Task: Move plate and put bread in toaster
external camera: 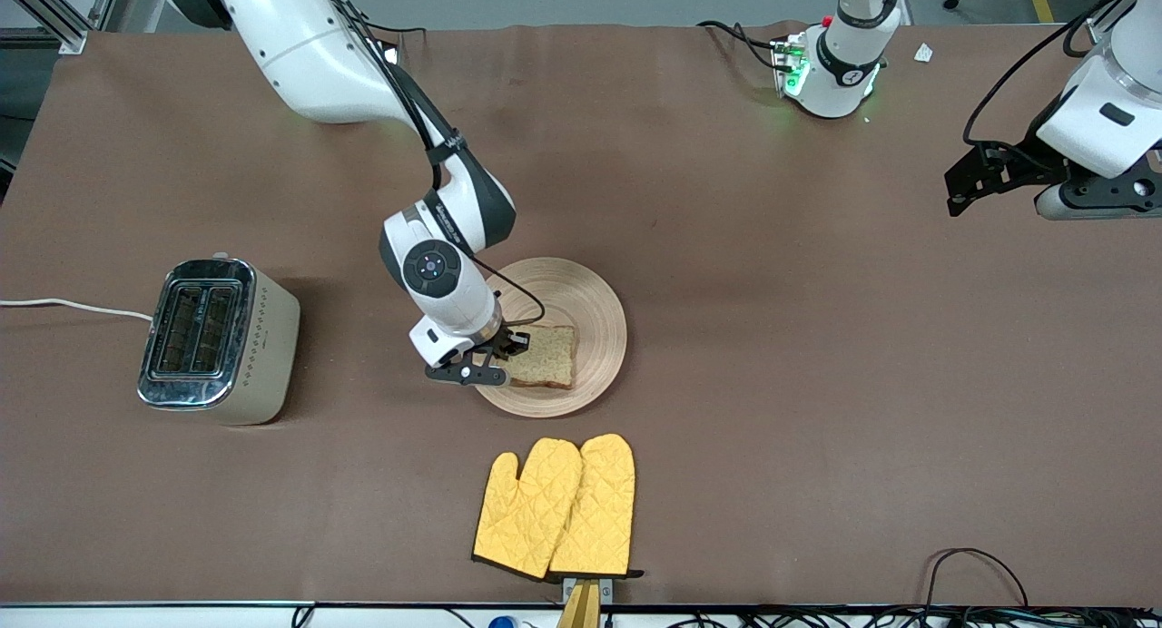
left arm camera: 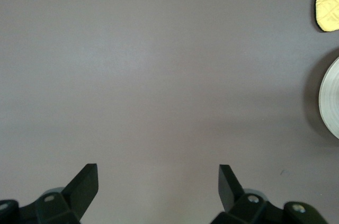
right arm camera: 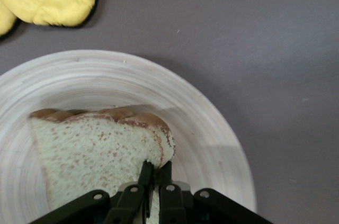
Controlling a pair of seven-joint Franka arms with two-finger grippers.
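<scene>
The round pale wooden plate (external camera: 590, 310) lies mid-table with the slice of speckled bread (external camera: 545, 358) on it. My right gripper (external camera: 502, 356) is down at the bread's edge toward the toaster and is shut on that edge; the right wrist view shows the fingers pinching the crust of the bread (right arm camera: 90, 155) over the plate (right arm camera: 212, 128). The cream toaster (external camera: 218, 340) with chrome top stands toward the right arm's end of the table, slots empty. My left gripper (external camera: 976, 183) is open and waits over bare table at the left arm's end; its fingertips (left arm camera: 85, 181) stand wide apart.
A pair of yellow oven mitts (external camera: 558, 508) lies nearer the front camera than the plate, close to the table's front edge. The toaster's white cord (external camera: 73, 307) runs off the table's end. Cables (external camera: 976, 569) lie at the front edge.
</scene>
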